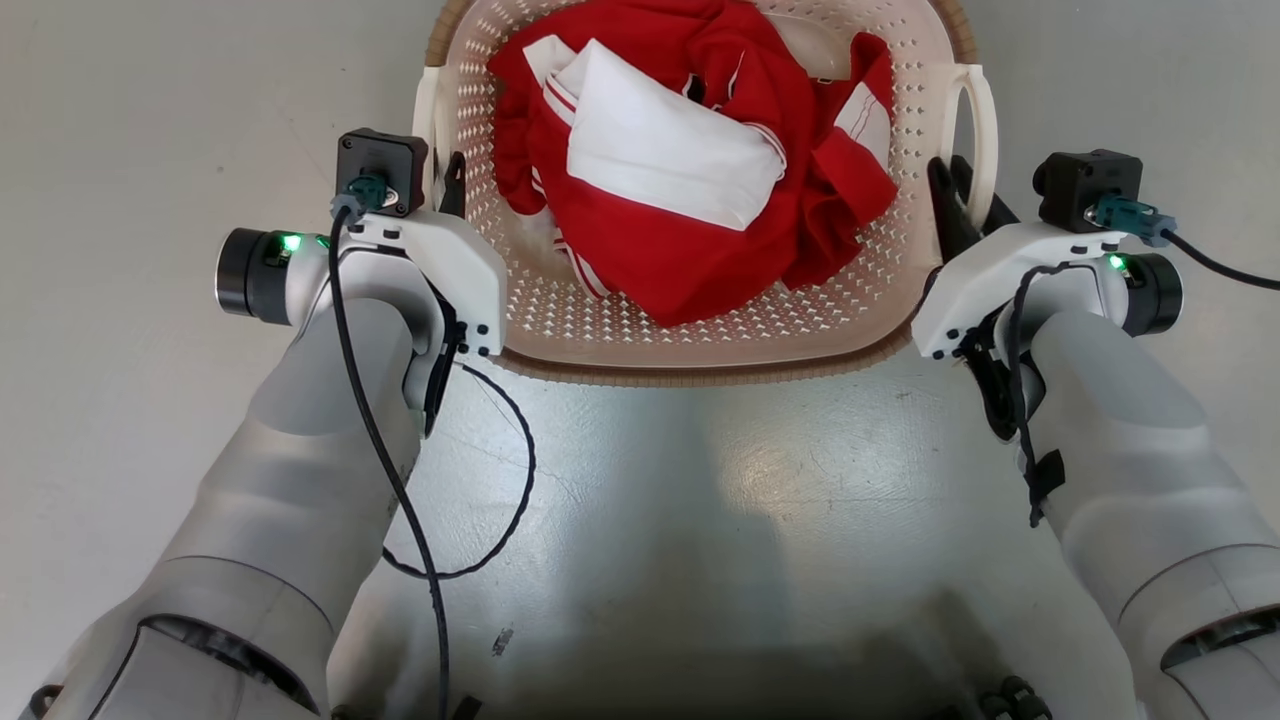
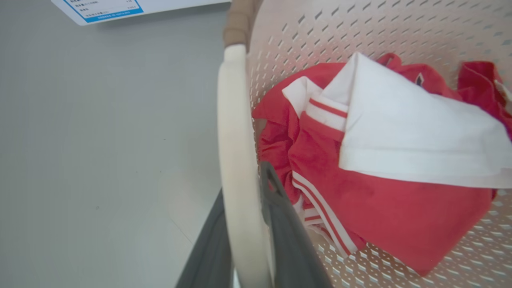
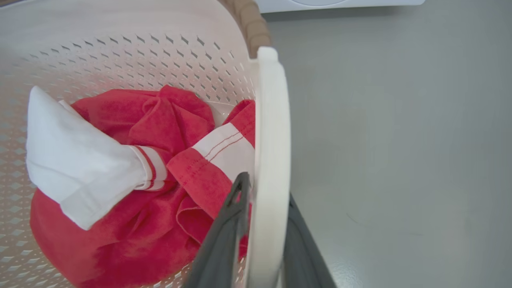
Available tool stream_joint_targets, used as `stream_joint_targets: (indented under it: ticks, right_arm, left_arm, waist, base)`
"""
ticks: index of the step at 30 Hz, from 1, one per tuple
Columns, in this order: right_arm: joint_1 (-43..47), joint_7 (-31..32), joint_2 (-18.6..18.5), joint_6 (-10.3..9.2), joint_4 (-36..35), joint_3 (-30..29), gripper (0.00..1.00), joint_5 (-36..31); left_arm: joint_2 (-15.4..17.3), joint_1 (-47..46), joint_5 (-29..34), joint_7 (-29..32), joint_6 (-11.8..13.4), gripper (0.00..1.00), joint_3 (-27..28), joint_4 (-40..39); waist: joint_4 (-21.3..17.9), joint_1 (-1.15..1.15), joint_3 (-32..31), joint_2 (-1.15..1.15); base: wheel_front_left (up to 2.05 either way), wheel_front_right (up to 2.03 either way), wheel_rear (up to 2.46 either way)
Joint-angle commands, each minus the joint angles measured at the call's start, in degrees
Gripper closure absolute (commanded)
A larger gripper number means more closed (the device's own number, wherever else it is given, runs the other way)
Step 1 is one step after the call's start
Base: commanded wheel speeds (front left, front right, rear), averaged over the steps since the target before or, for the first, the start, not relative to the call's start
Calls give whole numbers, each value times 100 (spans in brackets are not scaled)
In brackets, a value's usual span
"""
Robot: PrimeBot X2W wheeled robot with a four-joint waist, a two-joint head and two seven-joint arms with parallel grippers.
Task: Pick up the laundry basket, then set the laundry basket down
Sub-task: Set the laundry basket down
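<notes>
Left gripper [image 2: 245, 212], right gripper [image 3: 267, 196]: each clamped on a loop handle [image 1: 975, 120] of laundry basket [image 1: 700, 372], centred ahead between them, clothes [image 1: 690, 200] inside. Handling advice: move both sides evenly, keep level.

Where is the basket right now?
Head view, top centre: the basket is between both grippers, left gripper clamped on its left handle, right gripper on its right handle.

Both arms forward; left gripper [image 1: 455, 185] and right gripper [image 1: 948, 195] narrowly clamped.
</notes>
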Motion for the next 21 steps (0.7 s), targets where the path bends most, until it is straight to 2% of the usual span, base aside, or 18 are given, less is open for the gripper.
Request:
stream_joint_targets:
  ticks: [1, 2, 3, 21]
  right_arm:
    - [259, -29, 144, 35, -2, 59, 67, -28]
    - [253, -29, 144, 35, 7, 38, 51, -42]
    - [248, -29, 144, 35, 16, 12, 0, -55]
    - [340, -29, 145, 35, -173, -324, 0, -289]
  left_arm:
    - [34, -20, 94, -61, -73, 9, 64, -58]
    - [31, -20, 104, -61, -67, 0, 76, -64]
    - [29, -18, 117, -61, -62, 0, 89, -72]
    - [-5, 65, 296, -61, -49, 0, 324, -82]
  waist:
    - [0, 0, 8, 0]
    - [1, 0, 16, 0]
    - [2, 0, 24, 0]
    - [-1, 0, -15, 0]
  base:
    - [0, 0, 0]
    - [0, 0, 0]
    - [0, 0, 0]
    - [0, 0, 0]
